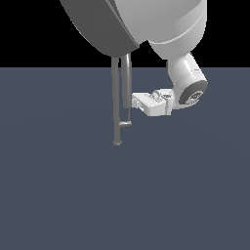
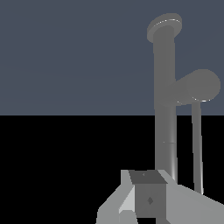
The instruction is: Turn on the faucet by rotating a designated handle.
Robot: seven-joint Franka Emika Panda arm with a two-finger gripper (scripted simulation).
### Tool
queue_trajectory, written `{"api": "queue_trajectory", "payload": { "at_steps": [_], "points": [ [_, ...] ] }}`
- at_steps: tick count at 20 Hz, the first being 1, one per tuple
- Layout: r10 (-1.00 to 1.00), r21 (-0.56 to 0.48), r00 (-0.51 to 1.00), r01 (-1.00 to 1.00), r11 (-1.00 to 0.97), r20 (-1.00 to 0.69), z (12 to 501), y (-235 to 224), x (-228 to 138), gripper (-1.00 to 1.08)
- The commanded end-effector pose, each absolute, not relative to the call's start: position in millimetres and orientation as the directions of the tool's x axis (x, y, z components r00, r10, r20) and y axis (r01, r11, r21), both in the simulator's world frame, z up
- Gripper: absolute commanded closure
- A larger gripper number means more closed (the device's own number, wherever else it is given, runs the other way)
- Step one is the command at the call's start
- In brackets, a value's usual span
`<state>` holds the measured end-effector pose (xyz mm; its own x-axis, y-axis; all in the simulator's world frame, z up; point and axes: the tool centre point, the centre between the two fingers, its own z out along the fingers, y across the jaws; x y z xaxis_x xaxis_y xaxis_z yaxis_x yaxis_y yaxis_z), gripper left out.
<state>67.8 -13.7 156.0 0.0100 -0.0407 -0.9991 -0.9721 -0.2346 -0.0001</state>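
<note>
Grey-blue counter (image 1: 58, 195): flat and wide.
Arm (image 1: 146, 24): big, white, hanging over the faucet.
Faucet (image 1: 116, 102): thin grey tube standing on the counter.
Gripper (image 1: 135, 101): just beside the faucet, on the exterior view's right; cannot tell how wide.
Handle (image 1: 125, 124): short silver stub low on the faucet, with a long thin rod rising from it.

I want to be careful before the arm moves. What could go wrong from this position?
1. The gripper sits close beside the faucet tube and the handle's thin rod. It may push the tube instead of the handle.
2. The handle's long rod is thin, so the fingers could slip off while turning.
3. The arm hides the faucet's top in the exterior view.
</note>
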Motion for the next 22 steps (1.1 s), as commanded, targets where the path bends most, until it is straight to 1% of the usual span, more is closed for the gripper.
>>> {"api": "queue_trajectory", "payload": {
  "at_steps": [1,12,22],
  "points": [
    [-0.031,-0.001,0.009,-0.972,-0.237,-0.999,154.7,-12.5,67.4,1.08],
    [-0.001,0.001,-0.001,-0.969,-0.247,-1.0,147.7,-5.7,65.6,1.08],
    [0.0,0.001,-0.001,-0.969,-0.247,-1.0,155.3,-10.9,45.4,1.08]
  ]
}}
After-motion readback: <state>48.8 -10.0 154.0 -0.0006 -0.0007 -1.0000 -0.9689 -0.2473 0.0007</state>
